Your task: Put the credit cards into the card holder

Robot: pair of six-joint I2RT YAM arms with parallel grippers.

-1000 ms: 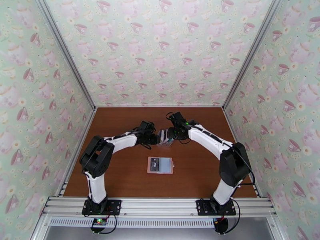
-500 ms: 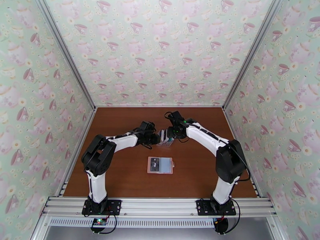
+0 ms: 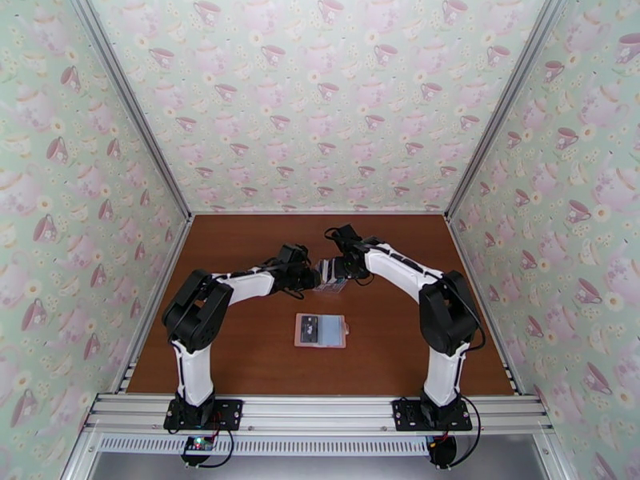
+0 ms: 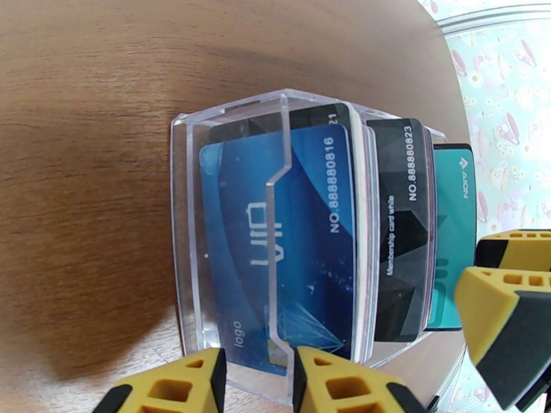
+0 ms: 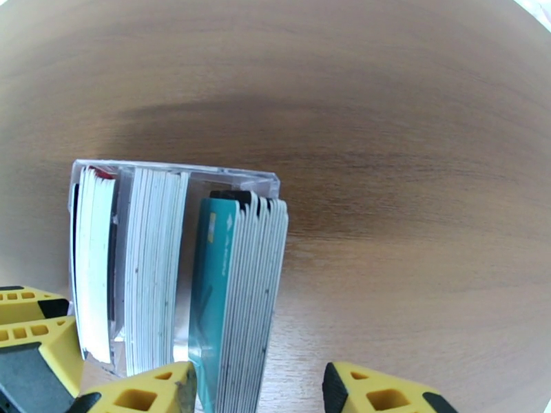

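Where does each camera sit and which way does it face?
Top external: above and behind, looking down; left arm and right arm meet at the clear rack.
Left wrist: faces the rack broadside, left gripper at bottom.
Right wrist: faces the credit cards edge-on, right gripper at bottom.
Shared: both wrists show the teal card.

A brown wooden table [image 3: 240,354] sits between the walls [image 3: 320,98]. The walls have pale green paper with pink teapots and cups. A clear plastic rack [image 4: 184,221] stands near the table's middle. A grey metal rail [image 3: 320,411] runs along the near edge.
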